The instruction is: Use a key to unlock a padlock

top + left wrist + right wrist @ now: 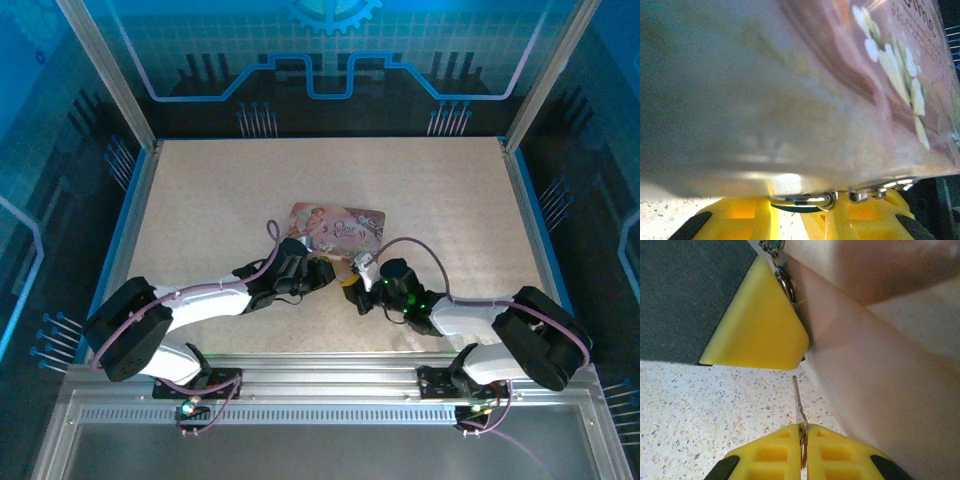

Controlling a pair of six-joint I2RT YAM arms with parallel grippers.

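While the right gripper (802, 442) is pinched shut on the key (798, 395), blade pointing straight ahead, the padlock (802, 200) lies ahead of its tip against the tin (840, 100), silvery shackle across the narrow gap of the left gripper (800, 224), gripped or not one cannot tell

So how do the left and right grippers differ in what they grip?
The left gripper has its fingers apart; the right gripper has them pressed together. The left gripper holds the padlock, seemingly by its silvery shackle; the right gripper pinches a thin key. Both have yellow fingers.
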